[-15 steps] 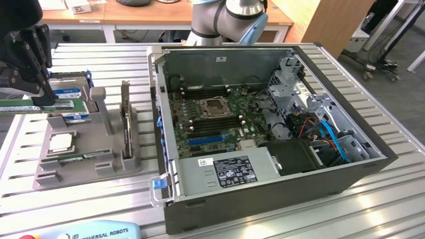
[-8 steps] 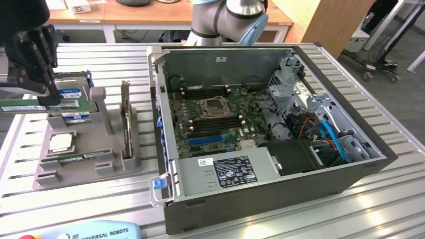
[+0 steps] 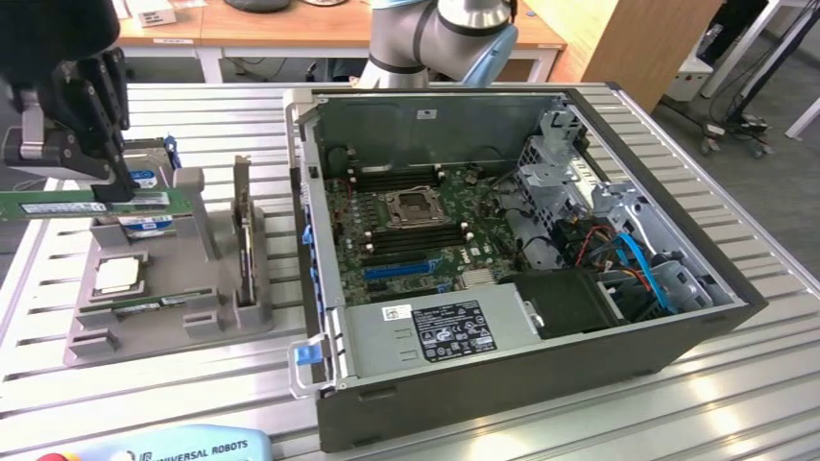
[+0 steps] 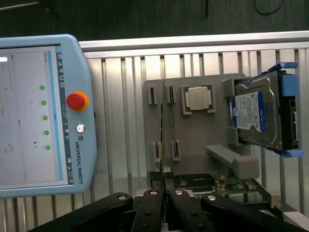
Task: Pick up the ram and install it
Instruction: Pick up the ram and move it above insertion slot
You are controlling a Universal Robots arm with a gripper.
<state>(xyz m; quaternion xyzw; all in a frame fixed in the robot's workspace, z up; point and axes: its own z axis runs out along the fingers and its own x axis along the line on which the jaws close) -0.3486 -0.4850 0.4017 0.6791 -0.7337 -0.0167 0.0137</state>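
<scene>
I hold black gripper (image 3: 113,190) clamped tight on long thin green circuit-board ram stick (image 3: 52,205) | long axis level, crosswise to fingers | above grey plastic fixture (image 3: 154,331)

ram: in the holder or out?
Out. The end effector is shut on the ram, holding it level in the air above the gray holder.

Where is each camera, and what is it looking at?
Exterior view: off the arm, up high, looking down on the open computer case and gray holder; the arm and claw show.
Wrist view: on the wrist, looking down past the claw at the gray holder.
Both share the claw shut on the ram, the gray holder and the hard drive.
</scene>
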